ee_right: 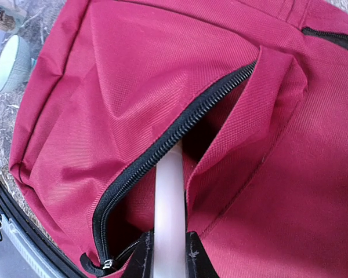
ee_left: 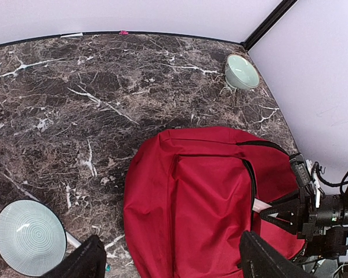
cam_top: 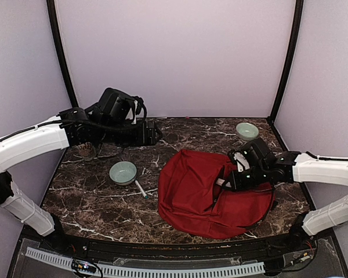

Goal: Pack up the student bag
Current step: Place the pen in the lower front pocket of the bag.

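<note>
The right pincer [ee_right: 169, 255] is nearly closed, its two fingers clamped on the near end of a thin white stick [ee_right: 170, 197]. The stick runs straight ahead of the pincer into the gaping pocket of the student bag [ee_right: 133, 69], passing between the two sides of the open black zipper [ee_right: 180, 127]. The far end of the stick is hidden inside the pocket. The bag is dark red and lies flat on the dark marbled surface [cam_top: 104, 202], directly under and in front of this pincer.

Past the bag, on its side away from the right pincer, a pale green bowl [cam_top: 123, 172] stands on the surface, with a pen [cam_top: 141, 189] lying just beside it.

Beyond that bowl the left pincer [cam_top: 152, 134] hangs above the surface, fingers spread wide and holding nothing. A second pale green bowl [cam_top: 247, 130] sits at the back of the surface, behind the right pincer and apart from the bag.
</note>
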Robot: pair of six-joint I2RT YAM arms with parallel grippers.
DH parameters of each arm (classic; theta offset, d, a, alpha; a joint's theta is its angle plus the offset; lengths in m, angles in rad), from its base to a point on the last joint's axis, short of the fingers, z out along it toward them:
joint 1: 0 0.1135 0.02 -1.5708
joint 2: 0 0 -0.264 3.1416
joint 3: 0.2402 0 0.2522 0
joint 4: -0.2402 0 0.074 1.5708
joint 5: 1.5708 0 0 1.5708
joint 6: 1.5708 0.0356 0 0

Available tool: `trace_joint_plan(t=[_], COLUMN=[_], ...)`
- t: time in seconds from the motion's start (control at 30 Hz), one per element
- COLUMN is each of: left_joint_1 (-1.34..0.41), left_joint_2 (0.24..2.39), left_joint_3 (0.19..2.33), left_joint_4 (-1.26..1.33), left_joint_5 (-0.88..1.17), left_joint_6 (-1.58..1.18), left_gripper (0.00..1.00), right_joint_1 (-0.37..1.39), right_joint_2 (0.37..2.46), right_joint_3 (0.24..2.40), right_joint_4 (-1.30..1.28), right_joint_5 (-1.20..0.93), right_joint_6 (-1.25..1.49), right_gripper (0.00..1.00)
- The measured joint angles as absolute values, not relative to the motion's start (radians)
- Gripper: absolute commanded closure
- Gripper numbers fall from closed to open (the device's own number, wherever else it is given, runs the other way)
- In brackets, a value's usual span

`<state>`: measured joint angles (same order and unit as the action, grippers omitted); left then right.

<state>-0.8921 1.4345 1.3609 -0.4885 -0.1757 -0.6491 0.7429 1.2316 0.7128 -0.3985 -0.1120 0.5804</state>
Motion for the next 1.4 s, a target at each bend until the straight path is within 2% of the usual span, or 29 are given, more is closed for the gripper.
trace_joint_plan(t=[0.47,0.7,0.93,0.97,1.0,1.07,1.17,1.4], left_joint_1=[-0.913,-0.933,-0.941,-0.943,-0.943,-0.947,-0.954,-0.972], left_joint_2=[1.435,1.435,1.432,1.430,1.428,1.424,1.417,1.405], left_joint_3=[1.361,1.361,1.359,1.359,1.358,1.357,1.347,1.325], left_joint_4=[-0.488,-0.491,-0.519,-0.524,-0.528,-0.532,-0.534,-0.550], left_joint_5=[-0.185,-0.204,-0.230,-0.234,-0.237,-0.247,-0.256,-0.278], left_joint_6=[-0.651,-0.666,-0.689,-0.693,-0.697,-0.705,-0.722,-0.763], left_gripper=[0.20,0.20,0.20,0.20,0.20,0.21,0.21,0.21], right_joint_1=[0.740,0.739,0.738,0.738,0.738,0.735,0.734,0.733], right_joint_2=[1.273,1.333,1.390,1.391,1.391,1.386,1.372,1.346], right_joint_3=[0.670,0.670,0.675,0.676,0.677,0.679,0.680,0.685], right_joint_4=[-0.204,-0.147,-0.078,-0.076,-0.075,-0.075,-0.089,-0.165], right_joint_5=[-0.115,-0.142,-0.208,-0.212,-0.214,-0.258,-0.330,-0.453], right_joint_6=[0.521,0.505,0.494,0.494,0.493,0.486,0.466,0.451], right_gripper=[0.94,0.84,0.84,0.65,0.58,0.49,0.45,0.44])
